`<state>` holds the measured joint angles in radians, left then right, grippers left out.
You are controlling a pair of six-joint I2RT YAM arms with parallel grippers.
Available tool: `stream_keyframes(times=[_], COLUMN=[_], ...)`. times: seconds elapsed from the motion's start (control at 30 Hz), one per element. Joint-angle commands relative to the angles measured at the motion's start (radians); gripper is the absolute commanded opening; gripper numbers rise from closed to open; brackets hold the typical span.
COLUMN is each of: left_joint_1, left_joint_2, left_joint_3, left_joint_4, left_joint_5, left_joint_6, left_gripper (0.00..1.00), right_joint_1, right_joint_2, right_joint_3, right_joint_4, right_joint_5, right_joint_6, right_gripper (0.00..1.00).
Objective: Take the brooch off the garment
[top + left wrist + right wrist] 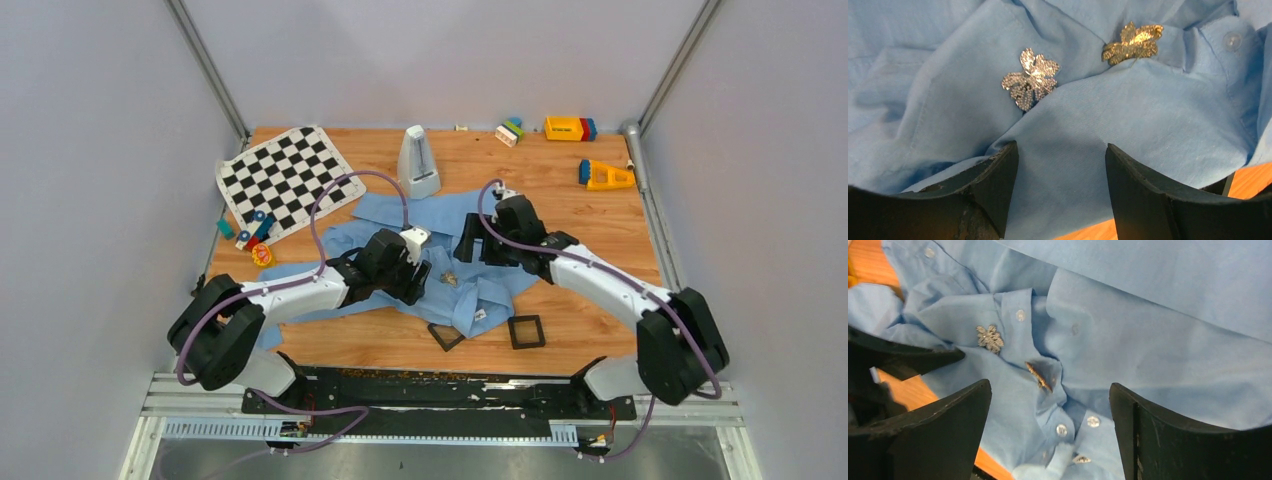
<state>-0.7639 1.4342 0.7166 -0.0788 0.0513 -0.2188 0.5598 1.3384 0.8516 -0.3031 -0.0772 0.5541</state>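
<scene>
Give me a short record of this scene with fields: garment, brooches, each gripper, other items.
garment: blue shirt, crumpled on the wooden table
brooches: silver flower brooch and gold flower brooch, both on the shirt
left gripper: open, empty, low over the shirt, short of the brooches
right gripper: open, empty, above the shirt
other items: checkered mat, metronome, black square frames, toy blocks

Brooch (1030, 79) beside second brooch (1133, 42) on garment (1148, 125)
</scene>
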Motion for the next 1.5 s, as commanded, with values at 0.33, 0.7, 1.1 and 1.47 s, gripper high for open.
stream_keyframes(times=[0.33, 0.7, 1.1, 1.47], left_joint_1=[-0.002, 0.012, 0.012, 0.009], left_joint_2=[0.013, 0.056, -0.145, -0.481], left_joint_3=[0.025, 0.039, -0.042, -0.189], left_joint_4=[-0.06, -0.081, -0.017, 0.183], left_joint_5=[-0.02, -0.048, -0.095, 0.095], left_joint_6=[-0.003, -0.039, -0.038, -0.441], left_gripper=[0.6, 0.26, 0.24, 0.56], right_joint_1=[0.057, 0.058, 0.058, 0.058], right_joint_2=[0.216, 0.384, 0.234, 0.061], right_joint_3=[0.067, 0.176, 0.21, 0.24], right_joint_4=[0.121, 0.192, 0.196, 0.128], right_joint_5=[-0.084, -0.219, -0.353, -0.311], right_joint_6=[-0.106, -0.093, -0.008, 0.096], right_gripper=[0.77, 0.49, 0.0, 0.0])
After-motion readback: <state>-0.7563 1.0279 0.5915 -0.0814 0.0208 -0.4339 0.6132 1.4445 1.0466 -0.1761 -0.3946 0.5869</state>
